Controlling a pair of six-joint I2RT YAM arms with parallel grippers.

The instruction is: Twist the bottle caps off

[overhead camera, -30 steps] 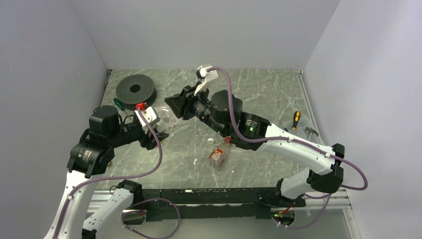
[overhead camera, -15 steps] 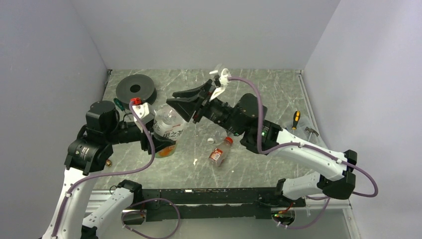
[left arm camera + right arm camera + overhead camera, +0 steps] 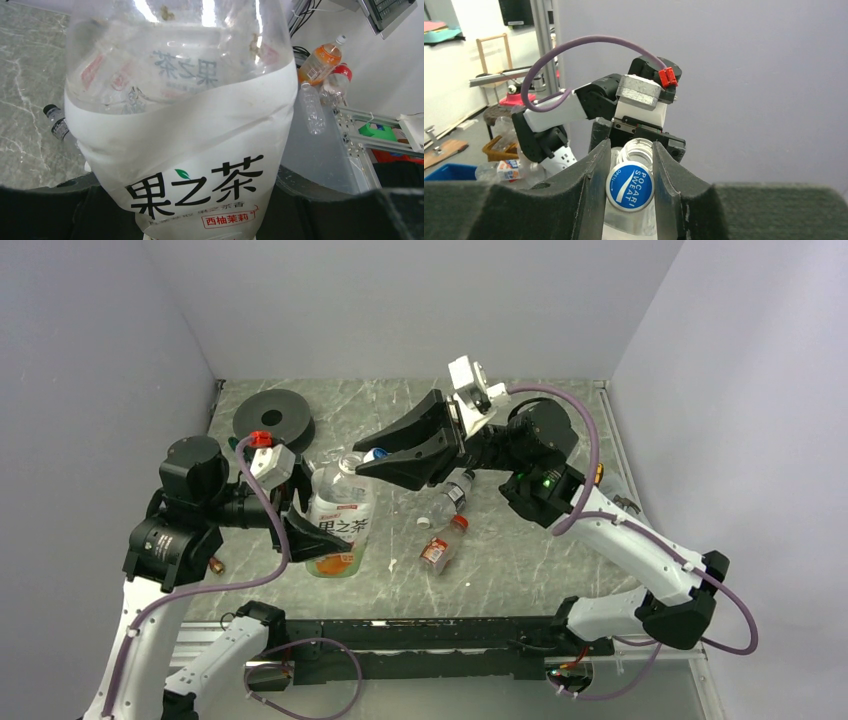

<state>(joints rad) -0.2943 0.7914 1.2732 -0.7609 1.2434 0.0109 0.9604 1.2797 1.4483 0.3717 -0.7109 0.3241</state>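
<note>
**Left gripper** [image 3: 312, 540]: its black fingers are clamped on the lower body of the large bottle [image 3: 338, 520], one on each side. The bottle is held roughly upright. Whether its base touches the table [image 3: 520, 560], a grey slab with white marble veining, cannot be told.

**Large bottle:** thin clear plastic with a dented upper wall. A glossy white wrap label carries bold black Chinese characters, with an orange band at the foot. The mouth is open and its threaded rim is bare.

**Right of the large bottle, lower down:** the labelled bottle [image 3: 437, 550], small with a red-brown label, lies on its side on the table. It is well apart from the large bottle.

**Slightly farther:** the white cap [image 3: 424, 523], a small round disc, lies loose on the table between the labelled bottle and the clear bottle [image 3: 456, 490]. The clear bottle is small, ribbed and transparent. It lies on its side with the black cap [image 3: 48, 108] on its neck.

**At the large bottle's mouth:** the right gripper [image 3: 366, 458] reaches in from the right. Its two long, wedge-shaped matte black fingers are closed on the blue cap [image 3: 630, 186]. This cap is round and smooth-topped with white lettering. It is off the threads, just beside the open mouth.

**Beyond the large bottle, to the left:** the disc [image 3: 273, 418], thick, flat and black with a centre hole, rests on the table.
</note>
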